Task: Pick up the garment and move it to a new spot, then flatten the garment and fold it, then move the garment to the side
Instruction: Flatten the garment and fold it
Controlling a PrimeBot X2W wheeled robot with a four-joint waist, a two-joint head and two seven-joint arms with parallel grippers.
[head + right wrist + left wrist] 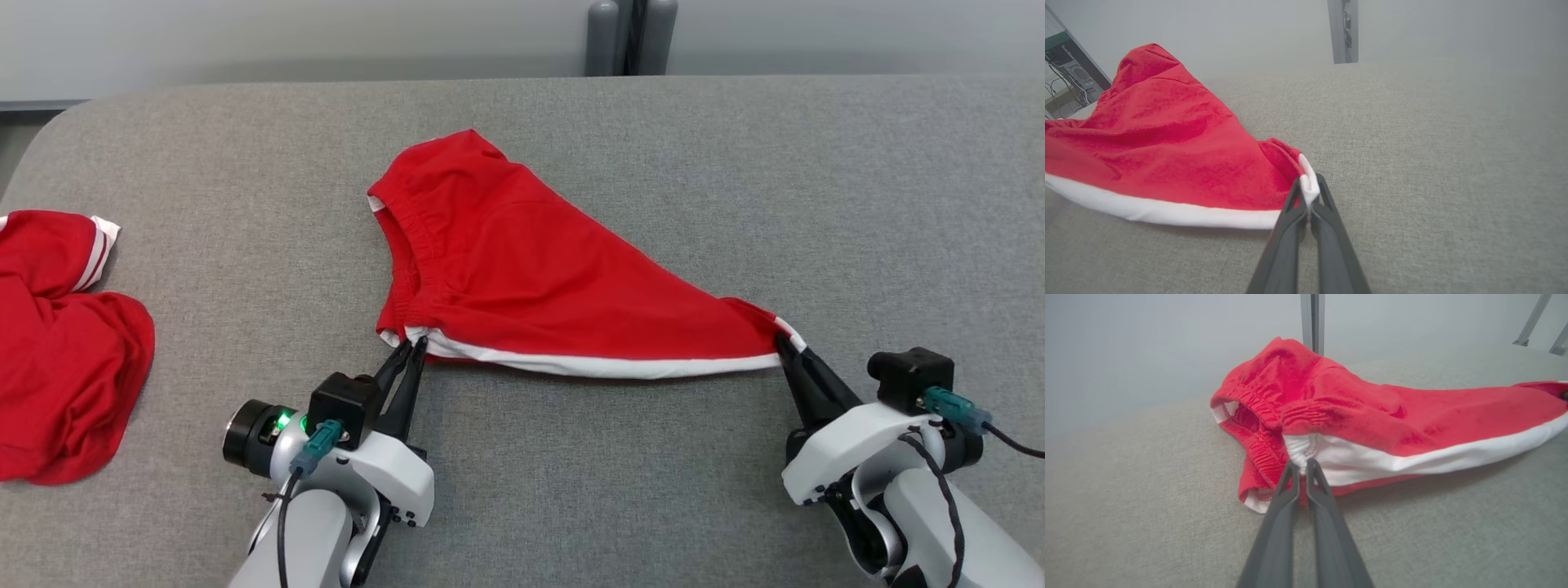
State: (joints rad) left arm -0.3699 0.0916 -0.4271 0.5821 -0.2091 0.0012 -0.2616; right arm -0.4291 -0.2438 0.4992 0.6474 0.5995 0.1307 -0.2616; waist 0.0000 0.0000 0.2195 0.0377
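Left gripper is clamping the near left corner of the red garment, its fingers pinching together on the white hem beside the elastic waistband. The right gripper is clamping the near right corner in the same way. The garment is lying mid-way across the grey padded surface, its near white edge stretching between the two grips and its far part bunching up. It is judged light, soft and limp, so thin cloth may slip from narrow tips. The hemmed corners are offering the firmest hold. A second red garment is lying at the left, well apart.
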